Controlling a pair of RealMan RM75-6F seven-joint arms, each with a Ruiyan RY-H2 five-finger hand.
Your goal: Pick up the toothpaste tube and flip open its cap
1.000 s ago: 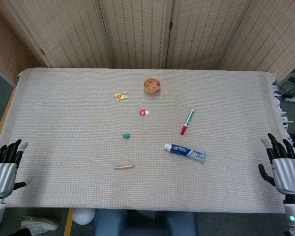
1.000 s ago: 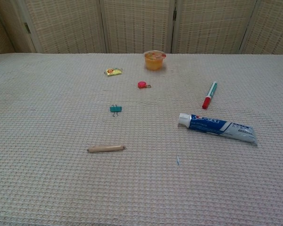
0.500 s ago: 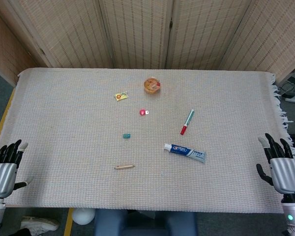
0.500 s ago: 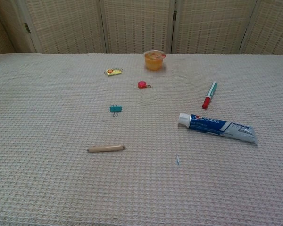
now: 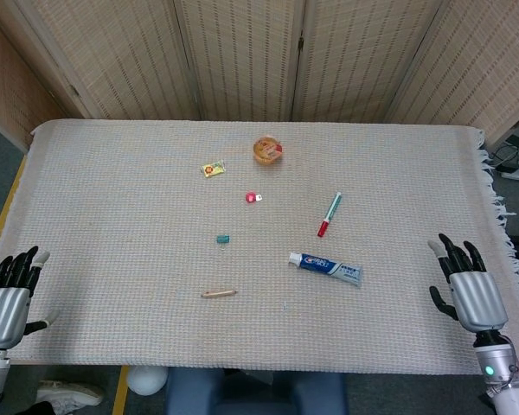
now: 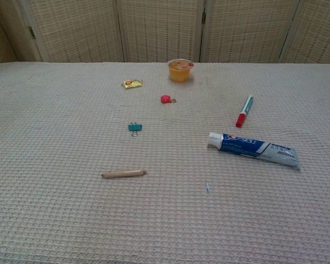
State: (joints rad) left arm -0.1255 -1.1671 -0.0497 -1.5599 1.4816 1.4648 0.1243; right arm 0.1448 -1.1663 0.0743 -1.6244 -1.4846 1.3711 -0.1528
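Left robot hand [image 5: 7,298] at desk's near-left corner, fingers spread, holding nothing. Wooden stick [image 5: 218,294], green binder clip [image 5: 222,238], then toothpaste tube [image 5: 325,268] flat on the desk [image 5: 112,216], white cap pointing left, right of centre. Red-capped marker [image 5: 329,213] just beyond it. Right robot hand [image 5: 464,286] at near-right edge, fingers apart, empty, well apart from tube.

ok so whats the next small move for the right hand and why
Probably carry the right hand in over the cloth toward the tube. It hovers open at the table's right edge, well short of the tube, which lies flat and untouched with its white cap pointing left. The left hand is farther off, at the opposite edge.
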